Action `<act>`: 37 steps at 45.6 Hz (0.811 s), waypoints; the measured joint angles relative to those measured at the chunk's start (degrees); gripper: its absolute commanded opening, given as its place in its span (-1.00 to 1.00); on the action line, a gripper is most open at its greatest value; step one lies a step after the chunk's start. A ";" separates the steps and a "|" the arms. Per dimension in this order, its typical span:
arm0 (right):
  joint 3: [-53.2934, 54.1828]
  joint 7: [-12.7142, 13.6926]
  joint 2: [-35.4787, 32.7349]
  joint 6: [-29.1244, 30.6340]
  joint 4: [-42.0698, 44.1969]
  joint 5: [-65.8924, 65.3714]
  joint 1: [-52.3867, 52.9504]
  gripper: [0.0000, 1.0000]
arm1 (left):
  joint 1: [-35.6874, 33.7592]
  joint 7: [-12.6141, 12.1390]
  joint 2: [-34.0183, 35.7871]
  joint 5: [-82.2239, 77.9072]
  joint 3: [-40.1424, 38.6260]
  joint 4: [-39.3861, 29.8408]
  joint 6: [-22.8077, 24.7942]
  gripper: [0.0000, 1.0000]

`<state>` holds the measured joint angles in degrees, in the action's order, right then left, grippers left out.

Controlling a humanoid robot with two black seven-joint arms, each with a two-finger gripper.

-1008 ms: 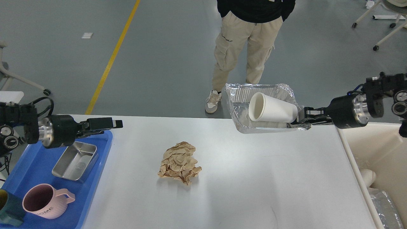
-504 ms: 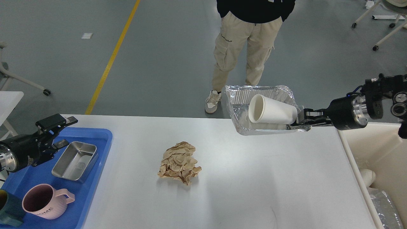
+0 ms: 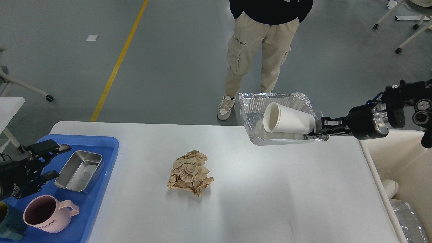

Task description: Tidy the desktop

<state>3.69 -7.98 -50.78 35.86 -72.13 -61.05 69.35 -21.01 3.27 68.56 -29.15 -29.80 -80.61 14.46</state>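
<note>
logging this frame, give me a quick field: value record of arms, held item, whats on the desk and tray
left gripper: open, empty, over blue tray
right gripper: shut on foil tray rim, tray lifted at the far right of the desktop
in foil tray: white paper cup on its side
on desktop: crumpled brown paper
in blue tray: steel container, pink mug

Black arms; right arm [image 3: 366, 118] has silver wrist ring, blue cable; left pincer [image 3: 50, 162] matte black.

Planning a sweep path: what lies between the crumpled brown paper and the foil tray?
Head view: only bare desktop lies between crumpled paper and foil tray.
</note>
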 measured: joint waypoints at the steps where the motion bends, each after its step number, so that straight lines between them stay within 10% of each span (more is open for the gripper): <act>1: 0.00 0.01 0.00 0.00 0.01 0.00 0.00 -1.00 | -0.06 -0.05 0.03 0.00 0.04 0.00 0.05 0.95; 17: 0.52 0.02 -0.11 0.00 -0.18 0.05 0.01 -1.00 | -7.39 -0.27 -3.08 -7.99 0.18 2.57 4.32 0.94; 37: 0.89 -0.01 -0.03 -0.07 -0.38 0.11 -0.05 -1.00 | -26.16 0.99 -21.76 -45.56 4.59 16.33 21.65 0.94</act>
<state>4.58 -7.99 -50.80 35.79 -72.51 -60.95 69.29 -47.17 4.26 46.80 -74.71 -25.21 -64.27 36.12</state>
